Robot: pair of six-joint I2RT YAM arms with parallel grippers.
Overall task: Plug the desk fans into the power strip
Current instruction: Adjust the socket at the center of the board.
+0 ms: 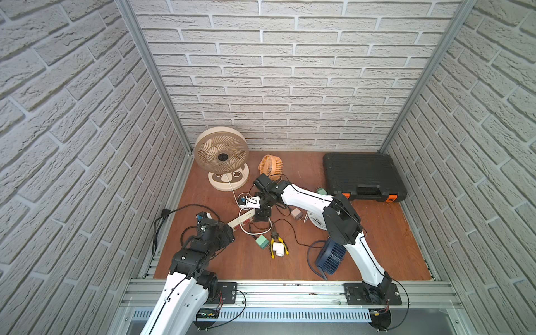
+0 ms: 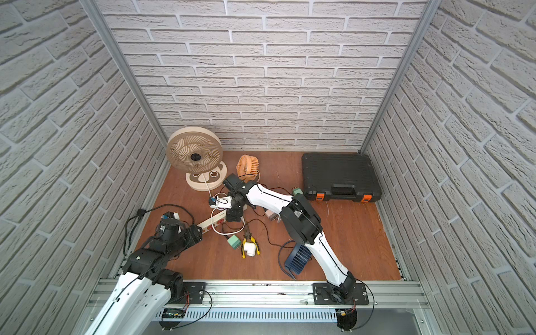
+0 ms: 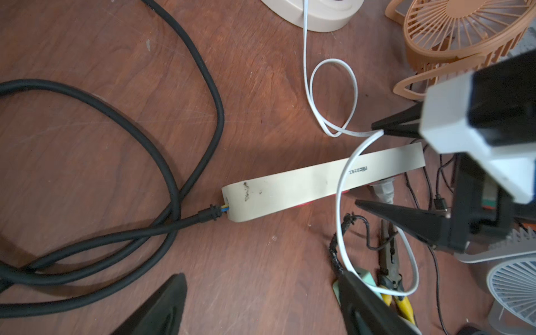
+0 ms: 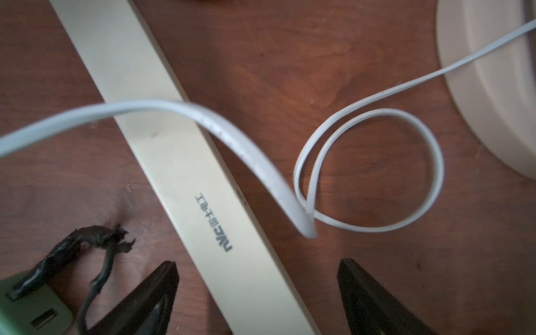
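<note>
left claw (image 3: 262, 274) jaws apart; right claw (image 4: 257, 261) pointing down, jaws apart

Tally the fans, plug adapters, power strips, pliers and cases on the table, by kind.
Fans: 4: beige fan, orange fan, white fan, navy fan
Plug adapters: 4: green adapter, second green adapter, white adapter, pinkish adapter
Power strip: 1
Pliers: 1
Black case: 1
Total: 11

1. Power strip (image 4: 174, 156), cream side face: one line of dark print, seen upside down in the right wrist view. It opens with Latin letters that look like "NVC", followed by East Asian characters too small to read with certainty.
2. Same print in the left wrist view: illegible.
3. Desk fan (image 1: 222, 156), base: a panda face (image 1: 237, 174) graphic, no lettering.
</note>
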